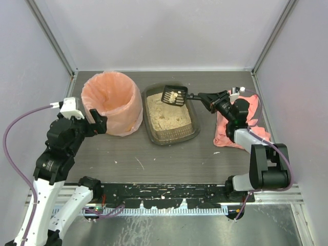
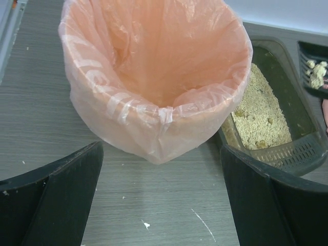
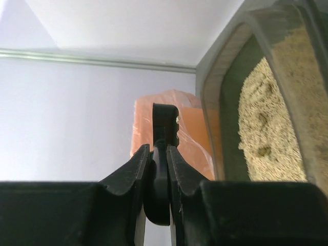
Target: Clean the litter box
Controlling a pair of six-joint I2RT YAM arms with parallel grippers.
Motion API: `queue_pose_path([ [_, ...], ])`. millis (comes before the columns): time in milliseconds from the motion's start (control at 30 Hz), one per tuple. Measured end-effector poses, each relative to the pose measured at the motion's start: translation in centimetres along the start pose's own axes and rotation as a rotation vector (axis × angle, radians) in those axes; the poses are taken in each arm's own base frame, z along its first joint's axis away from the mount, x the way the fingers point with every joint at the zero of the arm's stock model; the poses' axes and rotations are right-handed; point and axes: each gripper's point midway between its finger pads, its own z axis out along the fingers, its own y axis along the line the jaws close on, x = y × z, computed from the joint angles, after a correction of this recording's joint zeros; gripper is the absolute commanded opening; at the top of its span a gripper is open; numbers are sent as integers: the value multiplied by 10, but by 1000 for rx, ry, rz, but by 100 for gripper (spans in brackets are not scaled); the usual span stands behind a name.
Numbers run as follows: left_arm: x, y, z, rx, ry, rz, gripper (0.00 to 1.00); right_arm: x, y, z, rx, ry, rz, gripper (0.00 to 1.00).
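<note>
Several clumps (image 1: 175, 95) in black scoop (image 1: 168, 99)

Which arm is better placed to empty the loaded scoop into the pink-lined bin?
The right. The right gripper grips the scoop, loaded with clumps above the litter box, beside the bin. The left gripper stands open and empty at the bin.

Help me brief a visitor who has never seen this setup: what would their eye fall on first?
Most likely the round bin lined with a peach-pink bag, left of centre, with the open left gripper close beside it. Next, the black scoop carrying pale clumps, held by the right gripper over the far end of the litter box, which sits right of the bin.
</note>
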Motion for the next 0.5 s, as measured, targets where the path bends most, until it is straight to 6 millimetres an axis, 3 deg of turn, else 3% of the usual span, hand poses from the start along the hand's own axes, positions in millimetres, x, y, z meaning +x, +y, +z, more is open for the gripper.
queue_pose_path([
  [100,-1,4,-8,-13,-18,-3,98,-5,21,6,-7,-35,2,2],
  [267,2,13,-17,-44,-45,-9,98,-2,74,24,-71,-49,-27,2],
  [500,18,29,-20,-118,-14,-2,98,33,140,60,-146,6,-76,1],
])
